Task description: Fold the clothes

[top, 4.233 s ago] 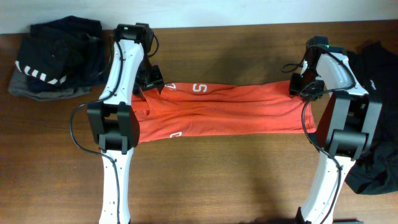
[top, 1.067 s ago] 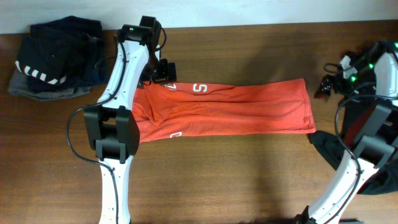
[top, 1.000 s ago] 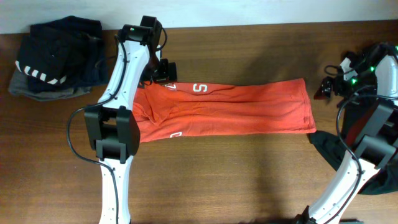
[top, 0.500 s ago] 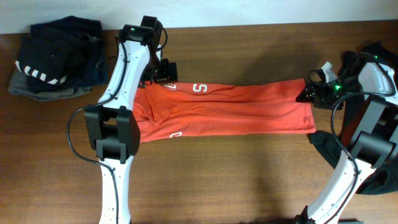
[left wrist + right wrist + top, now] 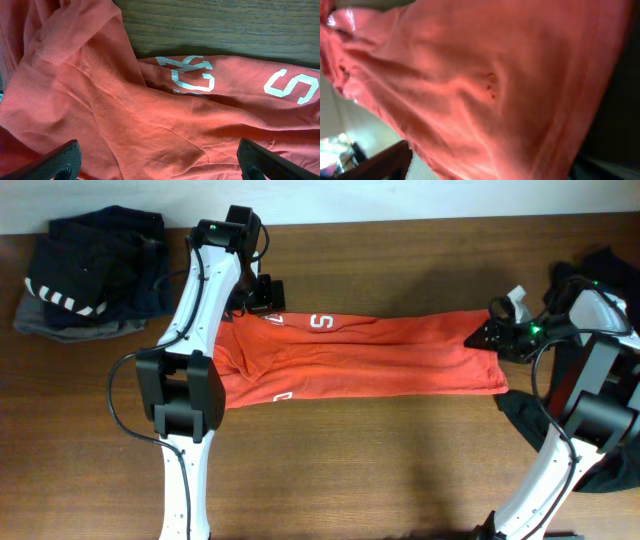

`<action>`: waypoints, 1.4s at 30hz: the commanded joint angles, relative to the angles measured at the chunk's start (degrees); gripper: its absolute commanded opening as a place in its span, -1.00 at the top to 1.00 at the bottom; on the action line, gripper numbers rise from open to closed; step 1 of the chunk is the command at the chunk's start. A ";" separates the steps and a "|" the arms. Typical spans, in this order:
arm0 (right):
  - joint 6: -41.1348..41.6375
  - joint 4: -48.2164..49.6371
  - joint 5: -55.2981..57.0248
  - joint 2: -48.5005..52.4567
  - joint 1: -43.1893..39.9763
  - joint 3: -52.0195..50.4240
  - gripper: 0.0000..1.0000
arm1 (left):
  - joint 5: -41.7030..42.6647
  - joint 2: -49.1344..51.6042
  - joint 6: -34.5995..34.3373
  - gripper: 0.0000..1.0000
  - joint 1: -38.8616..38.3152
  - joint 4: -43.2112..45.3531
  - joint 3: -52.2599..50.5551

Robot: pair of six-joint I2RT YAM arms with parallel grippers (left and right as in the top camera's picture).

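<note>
The orange-red T-shirt point(image 5: 380, 355) lies as a long lengthwise-folded band across the table, with white lettering point(image 5: 320, 323) showing near its left end. My left gripper point(image 5: 262, 295) hovers over the shirt's rumpled left end, open. In the left wrist view its fingertips point(image 5: 55, 162) stand wide apart above bunched cloth point(image 5: 150, 115), holding nothing. My right gripper point(image 5: 490, 335) is at the shirt's far right edge. In the right wrist view the shirt point(image 5: 485, 85) fills the frame between its widely spread fingers point(image 5: 385, 165), so it is open around the cloth.
A dark navy and grey folded pile with white stripes point(image 5: 85, 275) sits at the back left. A loose black garment point(image 5: 605, 435) lies at the right edge, under and behind the right arm. Bare wood table point(image 5: 370, 470) spans the front.
My right gripper has swung left from beside the table's right edge onto the shirt's right end, its jaws narrowing slightly. The left arm has risen and shifted slightly, its jaws opening wider; the shirt has not moved.
</note>
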 commanded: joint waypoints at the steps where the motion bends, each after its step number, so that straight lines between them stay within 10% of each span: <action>1: -0.79 0.28 2.75 2.78 2.27 -3.34 -0.51 | 0.63 -0.92 0.87 -0.98 -0.11 0.15 -0.28; 13: 6.45 4.87 11.80 2.75 2.40 -3.52 0.92 | 0.63 -0.92 0.87 -0.98 -0.11 0.13 -0.28; 29: 19.65 -1.36 35.65 2.71 1.33 12.68 0.92 | 0.63 -0.92 0.87 -0.98 -0.11 -0.07 -0.28; 42: 28.00 -5.09 53.64 2.71 19.26 15.08 0.92 | 0.61 -0.92 0.87 -0.98 -0.11 -0.07 -0.28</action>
